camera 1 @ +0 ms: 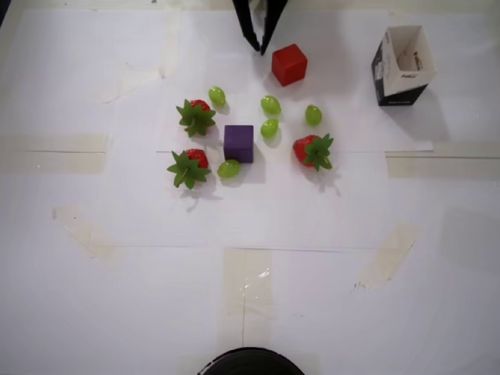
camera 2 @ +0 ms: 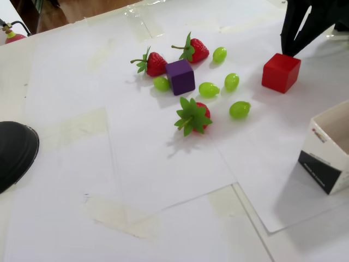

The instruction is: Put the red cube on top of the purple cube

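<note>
The hand (camera 1: 260, 48) hangs at the far edge of the desk (camera 1: 117, 297) in the overhead view, its 2 dark fingers (camera 1: 251, 35) pointing down and meeting near their tips in a narrow V, with nothing between them. In the fixed view the hand (camera 2: 290, 52) shows as 2 black prongs with a slim gap, tips just above and behind the red cube (camera 2: 281, 72).

The red cube (camera 1: 289, 64) sits on the white paper just to the right of the fingertips in the overhead view, close to them but not gripped.

Further out, the purple cube (camera 1: 238, 143) stands well apart from the red one, in the middle of a cluster of fruit; in the fixed view the purple cube (camera 2: 180, 77) rests flat with nothing on top.

Around it lie 3 strawberries (camera 1: 195, 116) with green leafy tops: 2 to its left in the overhead view and 1 to its right. There are 5 green grapes (camera 1: 270, 104) scattered among them; 1 lies right at the purple cube's lower left corner.

A black-and-white open carton (camera 1: 402, 66) stands upright at the right, well apart from the cubes. A dark round object (camera 1: 250, 362) shows at the near edge.
</note>
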{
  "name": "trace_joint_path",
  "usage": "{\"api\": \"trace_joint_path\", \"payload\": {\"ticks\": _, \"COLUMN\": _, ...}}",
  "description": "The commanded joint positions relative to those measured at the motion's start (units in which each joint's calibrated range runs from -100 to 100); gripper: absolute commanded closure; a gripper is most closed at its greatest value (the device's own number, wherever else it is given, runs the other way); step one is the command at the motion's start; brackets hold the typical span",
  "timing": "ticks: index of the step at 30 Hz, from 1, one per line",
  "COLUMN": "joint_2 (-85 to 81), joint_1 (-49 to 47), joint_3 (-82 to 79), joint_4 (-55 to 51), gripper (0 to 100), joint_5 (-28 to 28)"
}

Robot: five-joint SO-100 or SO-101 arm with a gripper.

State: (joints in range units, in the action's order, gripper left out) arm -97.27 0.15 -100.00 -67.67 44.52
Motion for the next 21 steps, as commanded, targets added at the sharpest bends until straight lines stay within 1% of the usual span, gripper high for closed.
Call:
{"api": "trace_joint_path", "payload": {"ticks": 1, "joint_2": -0.32, "joint_1": -0.44, "joint_3": 5.73, "joint_4": -1.61, "gripper": 100, "joint_5": -1.22}}
{"api": "trace_joint_path", "payload": {"ticks": 8, "joint_2": 0.8, "joint_1": 4.04, "joint_3": 18.45, "joint_4": -12.4, "gripper": 100, "joint_5": -4.05}}
{"api": "trace_joint_path", "payload": {"ticks": 12, "joint_2": 10.6, "joint_1": 5.22, "joint_3": 29.18, "joint_4": -14.11, "gripper": 100, "joint_5": -6.01}}
{"api": "trace_joint_path", "payload": {"ticks": 16, "joint_2": 20.32, "joint_1": 3.09, "joint_3": 38.45, "joint_4": -15.34, "gripper": 100, "joint_5": -7.86}}
{"api": "trace_joint_path", "payload": {"ticks": 21, "joint_2": 32.7, "joint_1": 0.29, "joint_3": 48.36, "joint_4": -19.42, "gripper": 100, "joint_5": -8.69}}
